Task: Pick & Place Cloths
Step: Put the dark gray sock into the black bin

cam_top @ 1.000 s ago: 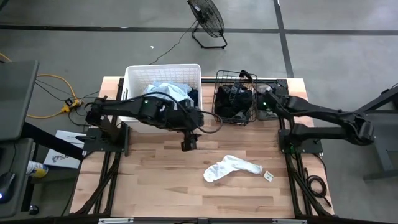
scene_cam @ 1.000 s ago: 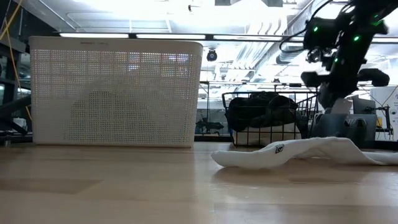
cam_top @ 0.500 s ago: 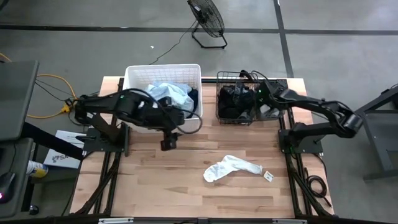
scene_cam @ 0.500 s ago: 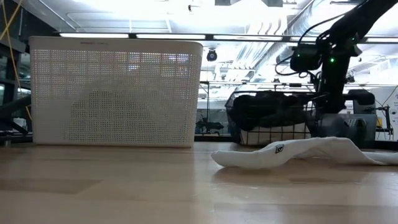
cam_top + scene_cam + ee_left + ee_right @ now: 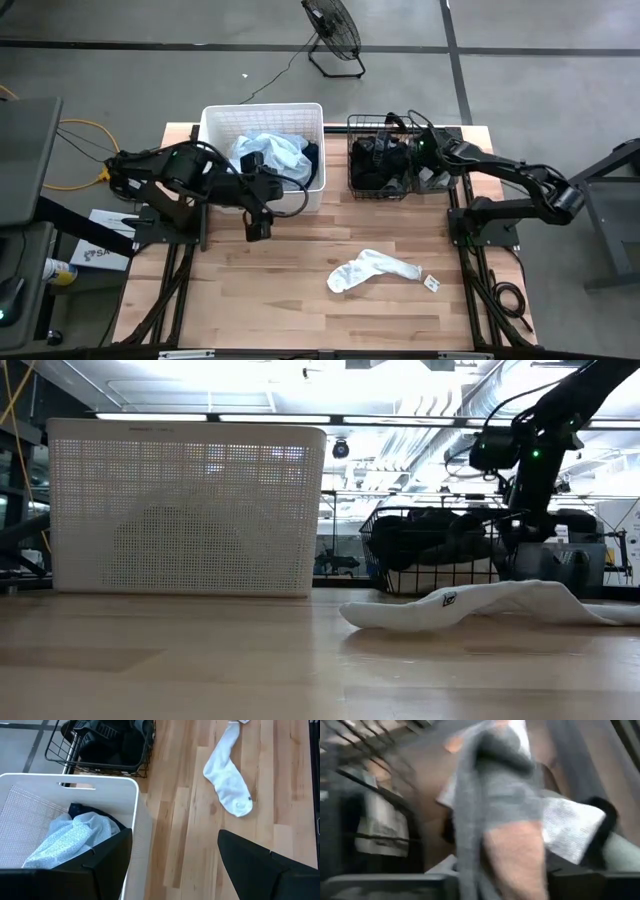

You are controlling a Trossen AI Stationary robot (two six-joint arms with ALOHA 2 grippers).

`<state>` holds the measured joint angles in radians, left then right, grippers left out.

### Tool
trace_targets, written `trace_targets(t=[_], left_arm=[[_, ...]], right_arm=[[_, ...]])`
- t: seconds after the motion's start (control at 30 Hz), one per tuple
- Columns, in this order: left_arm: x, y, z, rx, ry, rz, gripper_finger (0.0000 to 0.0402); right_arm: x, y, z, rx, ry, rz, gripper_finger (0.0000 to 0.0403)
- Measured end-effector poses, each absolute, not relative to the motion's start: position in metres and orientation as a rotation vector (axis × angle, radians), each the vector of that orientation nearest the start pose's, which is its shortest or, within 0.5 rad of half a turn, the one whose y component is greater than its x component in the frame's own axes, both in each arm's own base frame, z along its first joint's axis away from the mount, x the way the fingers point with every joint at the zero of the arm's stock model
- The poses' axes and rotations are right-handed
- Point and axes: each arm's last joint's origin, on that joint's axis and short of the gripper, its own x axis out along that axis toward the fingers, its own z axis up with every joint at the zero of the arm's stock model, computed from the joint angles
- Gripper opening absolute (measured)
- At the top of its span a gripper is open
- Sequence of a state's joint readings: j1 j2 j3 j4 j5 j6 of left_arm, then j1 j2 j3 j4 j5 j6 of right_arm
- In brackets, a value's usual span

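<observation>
High view: right gripper (image 5: pixel 415 150) low over the grey bin just right of the black wire basket (image 5: pixel 350 190) that has dark cloths (image 5: pixel 378 165) heaped in it. Left gripper (image 5: pixel 258 228) above the bench (image 5: pixel 250 300), just in front of the white tub (image 5: pixel 215 120) that holds the light blue cloth (image 5: pixel 270 152). White sock (image 5: pixel 372 270) flat on the bench, well apart from both arms, with a small tag (image 5: pixel 432 283) just beside it.

Low view: sock in the foreground, basket behind it, right arm down at the basket's far side. Small dark mark on the sock, not readable.

Left wrist view: fingers spread wide, nothing between them; tub, basket and sock all ahead.

Right wrist view: grey fabric close before the lens, probably a cloth at the grey bin; clamped or let go, cannot tell.

Judged step: dropping a cloth into the grey bin. Release fully, lift straight up clear of the bin's rim, check that nothing trails from the gripper. Then take the sock at its bunched middle.

No readable writing on tag, tub or basket.
</observation>
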<state>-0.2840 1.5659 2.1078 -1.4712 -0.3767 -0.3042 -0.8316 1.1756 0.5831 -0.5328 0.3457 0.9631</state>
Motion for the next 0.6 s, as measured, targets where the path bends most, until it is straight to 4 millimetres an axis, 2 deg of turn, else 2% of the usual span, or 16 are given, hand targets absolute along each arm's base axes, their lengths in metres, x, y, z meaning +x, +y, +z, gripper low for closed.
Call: trace_targets(t=[0.3,0.4,0.6], left_arm=[[0.247,-0.061,0.469,0.018,0.859,0.214,0.0289],[0.247,-0.061,0.469,0.018,0.859,0.214,0.0289],[0.247,-0.061,0.469,0.011,0.859,0.216,0.0289]], right_arm=[[0.119,-0.144,0.197,1.033,0.425,-1.492,0.0242],[0.117,-0.142,0.201,1.037,0.388,-1.486,0.0263],[0.113,-0.138,0.212,1.049,0.300,-1.468,0.0267]])
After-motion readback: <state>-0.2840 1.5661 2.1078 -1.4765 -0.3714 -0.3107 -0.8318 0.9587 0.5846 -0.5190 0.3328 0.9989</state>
